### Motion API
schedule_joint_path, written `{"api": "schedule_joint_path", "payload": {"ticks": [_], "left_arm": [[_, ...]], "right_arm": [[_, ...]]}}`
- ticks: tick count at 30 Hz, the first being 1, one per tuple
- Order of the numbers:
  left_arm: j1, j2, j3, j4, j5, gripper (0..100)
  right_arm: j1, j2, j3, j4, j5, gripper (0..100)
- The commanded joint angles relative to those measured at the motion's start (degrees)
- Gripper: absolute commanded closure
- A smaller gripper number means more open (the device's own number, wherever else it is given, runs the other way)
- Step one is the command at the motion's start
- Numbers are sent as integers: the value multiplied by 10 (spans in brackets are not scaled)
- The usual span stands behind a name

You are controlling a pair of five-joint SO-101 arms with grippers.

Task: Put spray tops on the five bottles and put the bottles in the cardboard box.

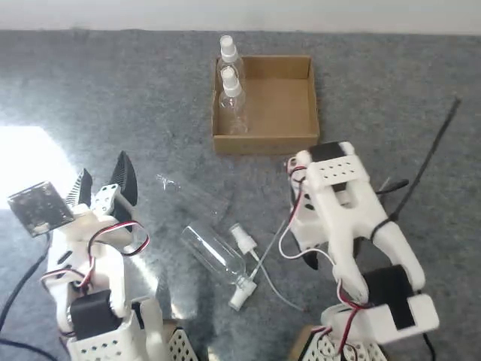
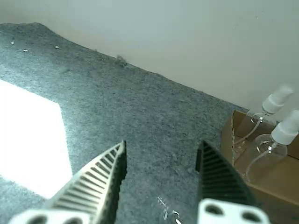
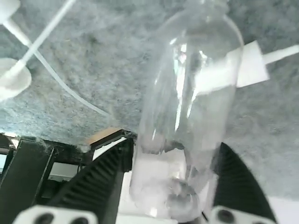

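The cardboard box [image 1: 267, 142] stands at the far middle of the table. Two clear bottles with white spray tops [image 1: 228, 54] [image 1: 233, 98] rest along its left wall, also in the left wrist view [image 2: 276, 100] [image 2: 286, 131]. A bare bottle [image 1: 214, 252] lies in front of the box, and a fainter one [image 1: 188, 193] lies just beyond it. Two loose spray tops with tubes [image 1: 243, 237] [image 1: 240, 293] lie beside them. My right gripper [image 3: 175, 147] is open around another clear bottle [image 3: 191, 93]. My left gripper [image 1: 103, 169] [image 2: 162, 149] hangs open above bare carpet, left of the bottles.
Grey carpet [image 1: 391, 83] covers the table and a pale wall [image 2: 187, 37] backs it. A bright sunlit patch [image 1: 30, 154] lies at the left. A thin black rod [image 1: 432, 147] slants at the right of the box. The right arm's body [image 1: 338, 195] stands close before the box.
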Motion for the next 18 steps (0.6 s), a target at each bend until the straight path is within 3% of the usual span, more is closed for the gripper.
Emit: {"api": "schedule_joint_path", "payload": {"ticks": [1,10,18], "left_arm": [[-2,-4,-11,-7,4,776],[-2,-4,-11,-7,3,776],[-2,-4,-11,-7,3,776]], "right_arm": [[-26,24,-31,24,-56,659],[-26,14,-63,25,-63,644],[-35,73,-143,22,-124,645]]}}
